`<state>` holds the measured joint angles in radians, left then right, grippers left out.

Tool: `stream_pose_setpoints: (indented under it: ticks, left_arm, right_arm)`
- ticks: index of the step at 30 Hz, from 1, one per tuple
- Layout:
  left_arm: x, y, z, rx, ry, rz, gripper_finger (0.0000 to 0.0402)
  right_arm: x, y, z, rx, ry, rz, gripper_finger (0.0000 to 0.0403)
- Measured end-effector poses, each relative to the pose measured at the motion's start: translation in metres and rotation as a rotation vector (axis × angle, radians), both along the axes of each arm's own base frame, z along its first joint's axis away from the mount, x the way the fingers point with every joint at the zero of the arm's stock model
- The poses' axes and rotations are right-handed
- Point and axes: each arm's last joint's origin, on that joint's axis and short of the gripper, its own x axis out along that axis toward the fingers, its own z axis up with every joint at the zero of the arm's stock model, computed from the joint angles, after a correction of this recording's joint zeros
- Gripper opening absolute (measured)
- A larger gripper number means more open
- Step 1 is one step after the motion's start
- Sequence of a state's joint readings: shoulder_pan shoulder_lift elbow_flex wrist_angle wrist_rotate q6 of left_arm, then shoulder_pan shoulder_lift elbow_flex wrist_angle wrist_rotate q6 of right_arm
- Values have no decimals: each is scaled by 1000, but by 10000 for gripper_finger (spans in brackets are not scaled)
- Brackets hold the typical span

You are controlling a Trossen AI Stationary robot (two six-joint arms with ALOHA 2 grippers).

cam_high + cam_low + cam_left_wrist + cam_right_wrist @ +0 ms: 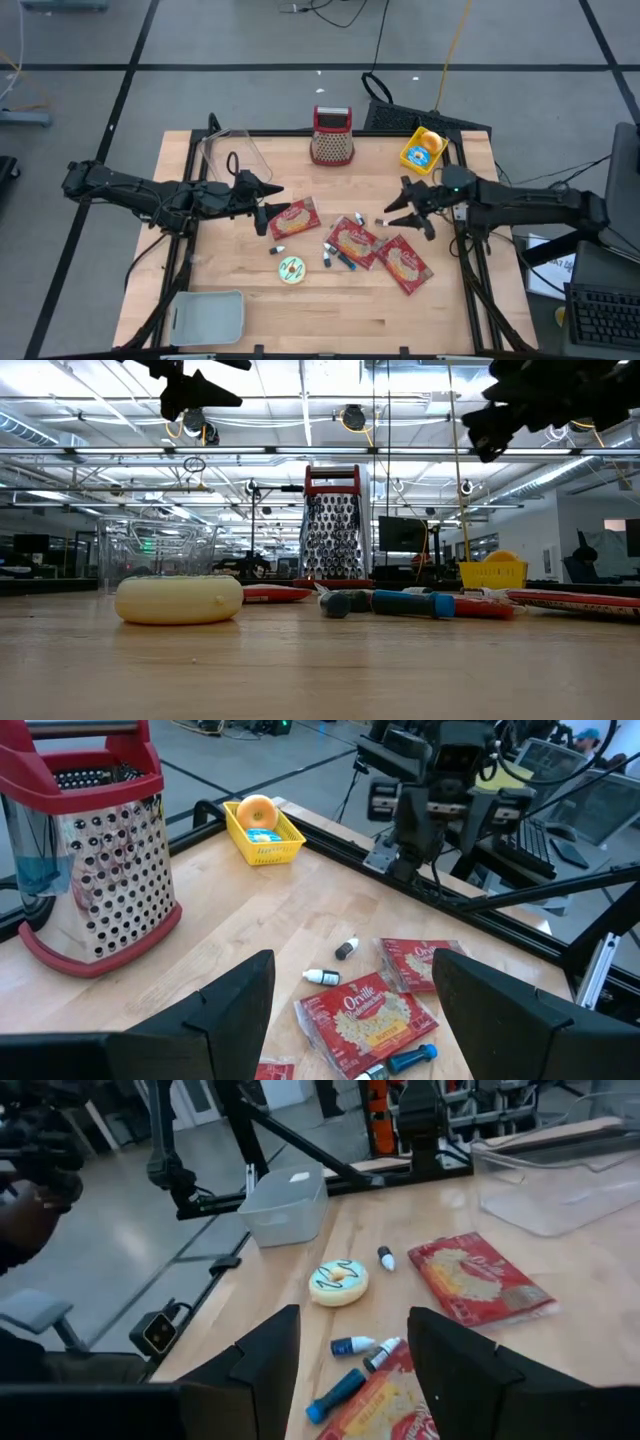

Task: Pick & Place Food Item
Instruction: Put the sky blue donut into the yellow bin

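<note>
Three red snack packets lie flat on the wooden table: one (293, 218) just in front of my left gripper (268, 206), two more (352, 240) (403, 262) toward the right. A frosted donut (291, 270) lies near the middle front, and shows in the right wrist view (338, 1280) too. My left gripper (350, 1020) hangs open above the table with nothing between its fingers. My right gripper (392, 214) is raised at the right. It is also open and empty (350, 1370), and it points across the table at the packets.
A red-rimmed grater (332, 135) stands at the far edge. To its right is a yellow basket (422, 150) holding a tan bun or bagel. A clear tub (232, 155) sits far left, a grey bin (208, 315) near left. Small bottles and a blue marker (343, 260) lie between the packets.
</note>
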<state>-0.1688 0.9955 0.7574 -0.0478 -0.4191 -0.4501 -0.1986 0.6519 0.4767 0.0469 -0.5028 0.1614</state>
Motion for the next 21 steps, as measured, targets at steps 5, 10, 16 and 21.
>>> stream_pose_setpoints:
  ticks: [5,10,16,21]
  left_arm:
    - [0,0,0,0,0,0,276]
    - [0,0,0,-37,-10,9,276]
    - [1,-2,-3,-107,2,-30,276]
    - [13,-20,-14,-94,61,-195,276]
  right_arm:
    - [-18,4,3,-16,5,1,170]
    - [-29,6,6,-13,-10,0,165]
    - [-39,10,3,-24,16,48,164]
    - [-44,16,8,-26,-35,103,160]
